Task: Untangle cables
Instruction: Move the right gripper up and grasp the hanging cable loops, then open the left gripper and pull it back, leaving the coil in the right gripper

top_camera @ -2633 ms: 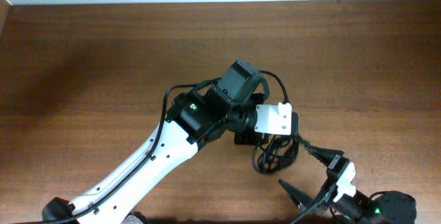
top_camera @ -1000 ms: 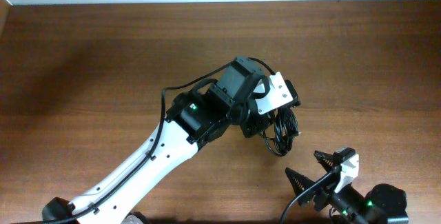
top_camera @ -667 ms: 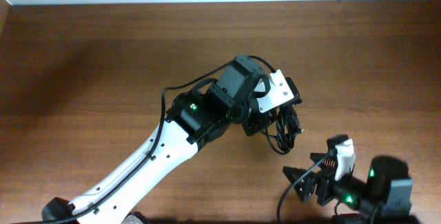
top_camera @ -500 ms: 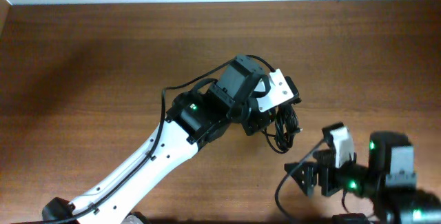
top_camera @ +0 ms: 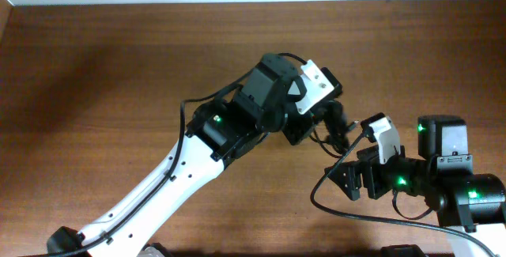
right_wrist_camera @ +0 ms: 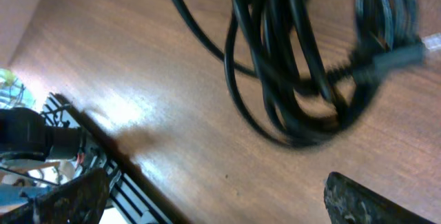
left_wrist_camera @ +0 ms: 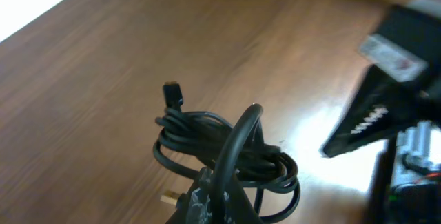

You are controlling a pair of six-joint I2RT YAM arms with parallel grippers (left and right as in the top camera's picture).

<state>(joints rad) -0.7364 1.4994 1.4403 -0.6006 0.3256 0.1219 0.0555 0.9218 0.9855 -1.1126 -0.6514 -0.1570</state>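
The cables [top_camera: 335, 127] are a bunch of thin glossy black loops. My left gripper [top_camera: 319, 129] is shut on them and holds them above the table. In the left wrist view the bundle [left_wrist_camera: 231, 156] hangs over my left gripper's finger [left_wrist_camera: 219, 200], with a small plug end [left_wrist_camera: 172, 94] sticking up. My right gripper [top_camera: 354, 156] is open and empty, just right of and below the bundle. In the right wrist view the loops [right_wrist_camera: 296, 65] hang ahead of my right gripper's spread fingers [right_wrist_camera: 220, 203], apart from them.
The brown wooden table [top_camera: 111, 75] runs to a pale wall at the far edge. My right forearm with green lights [top_camera: 443, 182] reaches in at the front right. A thick black arm wire [top_camera: 328, 205] loops along the table's front.
My left gripper has carried the cable bundle up and toward the far edge. My right arm has moved in from the front edge and swung its open gripper close to the bundle.
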